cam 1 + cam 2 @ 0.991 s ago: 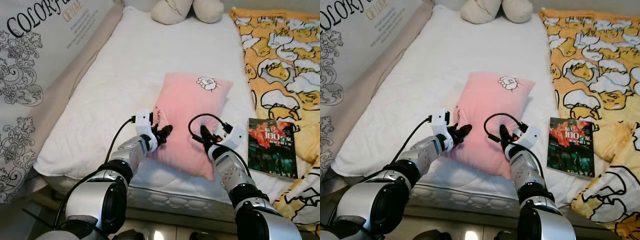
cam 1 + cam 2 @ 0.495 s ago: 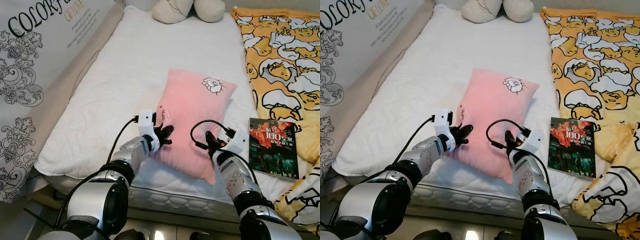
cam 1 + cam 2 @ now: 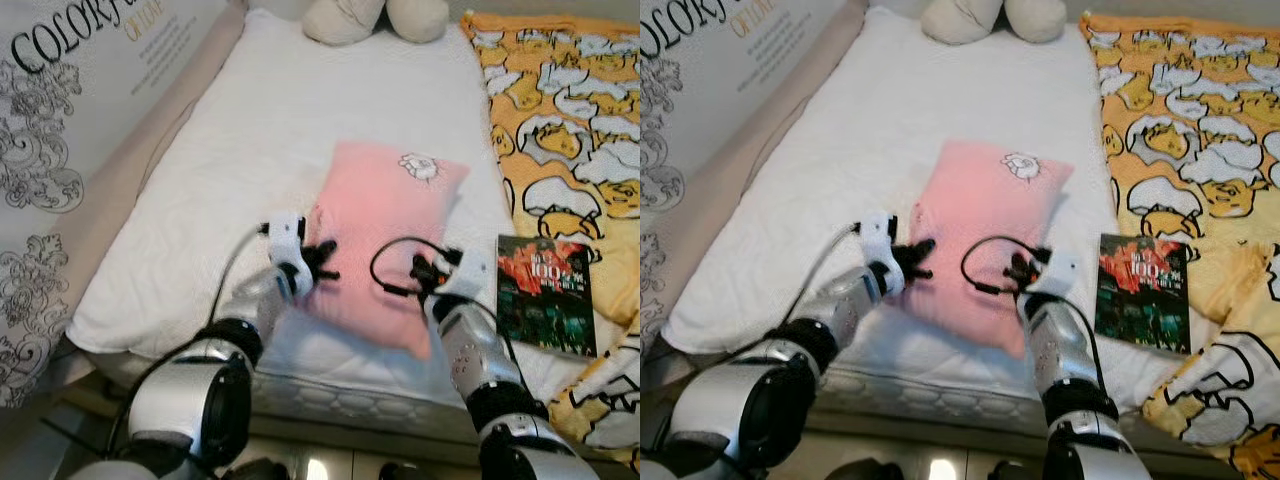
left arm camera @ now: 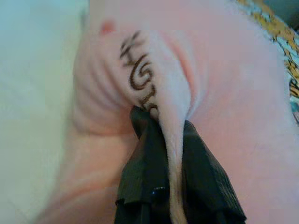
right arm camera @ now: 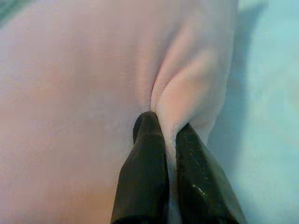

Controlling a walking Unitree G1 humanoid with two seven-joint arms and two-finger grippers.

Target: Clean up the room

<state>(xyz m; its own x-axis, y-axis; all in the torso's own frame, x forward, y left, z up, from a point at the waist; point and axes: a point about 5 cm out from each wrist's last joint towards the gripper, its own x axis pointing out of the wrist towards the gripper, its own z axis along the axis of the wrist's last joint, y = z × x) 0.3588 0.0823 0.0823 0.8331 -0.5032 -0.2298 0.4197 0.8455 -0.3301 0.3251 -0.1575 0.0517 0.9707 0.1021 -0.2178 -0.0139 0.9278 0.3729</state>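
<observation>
Left eye view looks down on a bed (image 3: 250, 130) with a white mattress cover, and a grey printed board (image 3: 60, 120) stands along its left edge. At the head of the bed sits a cream stuffed toy (image 3: 375, 18). A pink pillow (image 3: 385, 235) lies slanted on the middle of the bed, its lower end near the foot edge. The left hand (image 3: 322, 258) is at the pillow's left side; in the left wrist view its 2 black fingers (image 4: 145, 163) are closed on a fold of pink fabric that carries dark stitched letters. The right hand (image 3: 425, 275) is at the pillow's lower right part, and in the right wrist view its fingers (image 5: 147, 172) pinch a ridge of the same pillow. Just right of that arm, a book (image 3: 545, 295) with a dark red cover lies flat near the foot edge. A yellow patterned blanket (image 3: 565, 120) covers the bed's right side.
</observation>
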